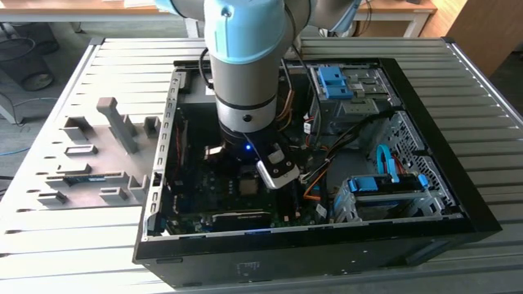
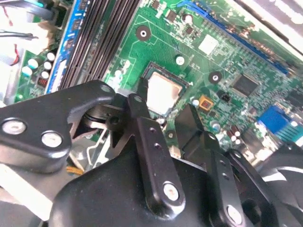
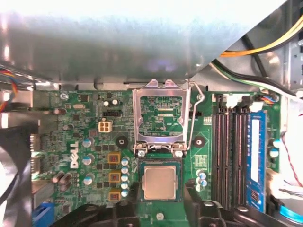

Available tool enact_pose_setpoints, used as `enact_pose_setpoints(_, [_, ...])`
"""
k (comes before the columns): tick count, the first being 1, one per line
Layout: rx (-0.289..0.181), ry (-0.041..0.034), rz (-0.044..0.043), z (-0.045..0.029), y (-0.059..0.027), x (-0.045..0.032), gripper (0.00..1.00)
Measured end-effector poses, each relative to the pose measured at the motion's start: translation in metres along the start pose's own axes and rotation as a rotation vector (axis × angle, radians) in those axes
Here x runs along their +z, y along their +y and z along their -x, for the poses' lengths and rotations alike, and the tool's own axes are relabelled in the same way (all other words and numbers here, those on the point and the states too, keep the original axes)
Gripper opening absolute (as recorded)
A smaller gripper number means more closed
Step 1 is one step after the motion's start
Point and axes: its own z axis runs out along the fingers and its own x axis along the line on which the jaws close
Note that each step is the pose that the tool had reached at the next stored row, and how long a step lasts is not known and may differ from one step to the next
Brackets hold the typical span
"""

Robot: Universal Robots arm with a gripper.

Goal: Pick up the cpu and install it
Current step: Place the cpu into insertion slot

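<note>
- Exterior view: arm (image 1: 245, 67) reaches down into the open computer case (image 1: 408, 226).
- Second wrist view: gripper (image 2: 162, 106) about half open and empty, over the motherboard (image 2: 227, 61); cpu (image 2: 163, 92) lies in its socket between the fingertips.
- First wrist view: cpu (image 3: 159, 183) sits flat mid-board; metal latch frame (image 3: 161, 90) stands raised beside it.

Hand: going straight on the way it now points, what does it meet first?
Most likely the cpu, lying in its socket right ahead of the hand, between its open fingers. Depth is unclear; they might touch the socket's edge beside it first.
</note>
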Motion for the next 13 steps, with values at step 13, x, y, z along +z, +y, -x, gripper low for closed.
enact_pose_setpoints(13, [0.000,0.0142,0.0017,0.0051,0.0007,-0.0041,0.10])
